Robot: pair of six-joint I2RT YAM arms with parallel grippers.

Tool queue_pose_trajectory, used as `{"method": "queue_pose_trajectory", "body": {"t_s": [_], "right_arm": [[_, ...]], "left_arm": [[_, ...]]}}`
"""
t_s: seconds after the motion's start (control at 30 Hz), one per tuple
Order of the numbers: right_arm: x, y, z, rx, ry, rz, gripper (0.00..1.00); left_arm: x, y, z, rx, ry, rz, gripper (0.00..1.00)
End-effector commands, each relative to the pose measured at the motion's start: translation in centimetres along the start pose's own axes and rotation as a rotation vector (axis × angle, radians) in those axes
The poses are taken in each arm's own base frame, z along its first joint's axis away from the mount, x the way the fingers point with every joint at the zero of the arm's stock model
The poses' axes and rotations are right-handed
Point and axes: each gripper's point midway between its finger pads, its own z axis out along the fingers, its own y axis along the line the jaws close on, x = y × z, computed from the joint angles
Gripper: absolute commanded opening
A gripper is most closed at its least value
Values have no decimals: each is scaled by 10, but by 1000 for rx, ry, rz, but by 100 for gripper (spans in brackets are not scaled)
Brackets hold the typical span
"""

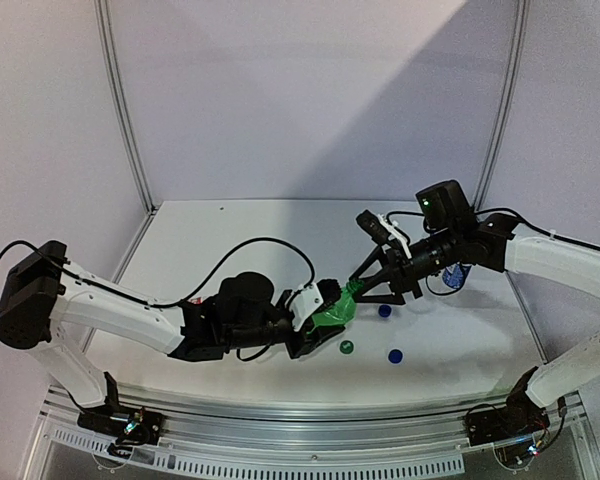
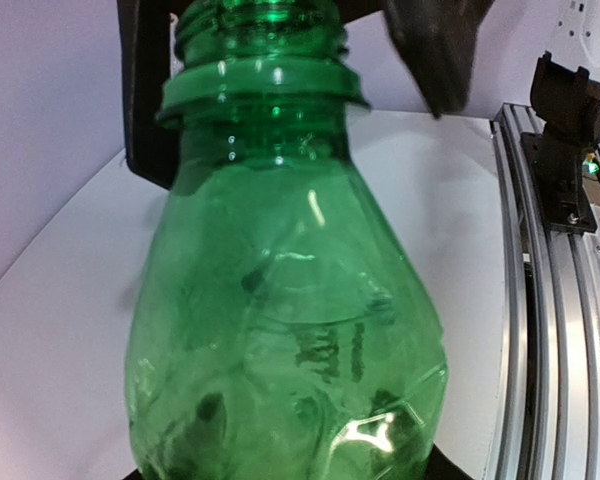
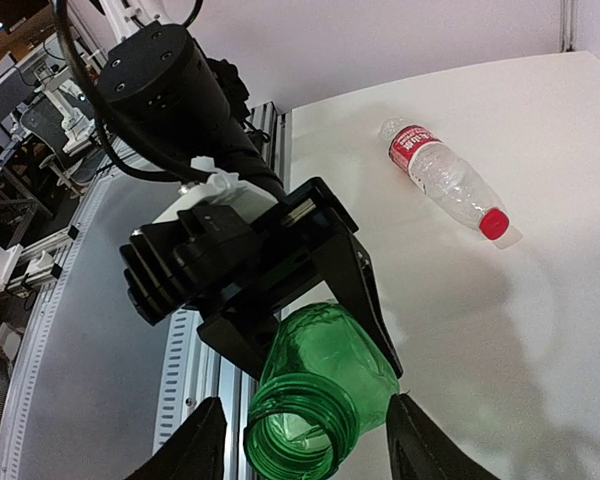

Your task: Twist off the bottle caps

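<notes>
Left gripper (image 1: 318, 318): I am clamping the green bottle (image 2: 280, 300) by its body, above the table (image 1: 230, 230). Right gripper (image 3: 305, 400): my fingers are standing apart either side of the open mouth, gripping nothing. Green cap (image 1: 347, 347) is lying just beside the bottle, blue cap (image 1: 384, 311) and second blue cap (image 1: 394, 355) near. Red-capped bottle (image 3: 445, 180) is lying well apart.

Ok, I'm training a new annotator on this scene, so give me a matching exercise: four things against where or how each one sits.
Things:
1 green bottle
2 red-label bottle
3 green cap
4 blue caps

States:
A loose on the table, two of them
B lying on the table, red cap on
C held in the left fingers, neck open
D loose on the table, a single one

Pairs: 1-C, 2-B, 3-D, 4-A
</notes>
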Motion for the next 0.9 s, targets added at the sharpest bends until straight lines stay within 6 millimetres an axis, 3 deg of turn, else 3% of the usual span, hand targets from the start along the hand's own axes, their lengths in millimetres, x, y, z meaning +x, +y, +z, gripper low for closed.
{"method": "queue_pose_trajectory", "body": {"t_s": [0.0,0.3,0.5,0.7,0.87], "right_arm": [[-2,4,4,-15,11,-27,53],[-3,7,5,-4,21,-63,26],[0,-5,0,88,71,-68,1],[10,-30,-29,322,174,-96,0],[25,-46,-60,478,271,-80,0]], "left_arm": [[-10,-8,-1,26,-35,3,48],[-9,-8,1,20,-23,5,53],[-3,7,2,-67,11,1,66],[11,31,-3,-211,73,7,87],[20,40,-7,-263,115,13,89]]}}
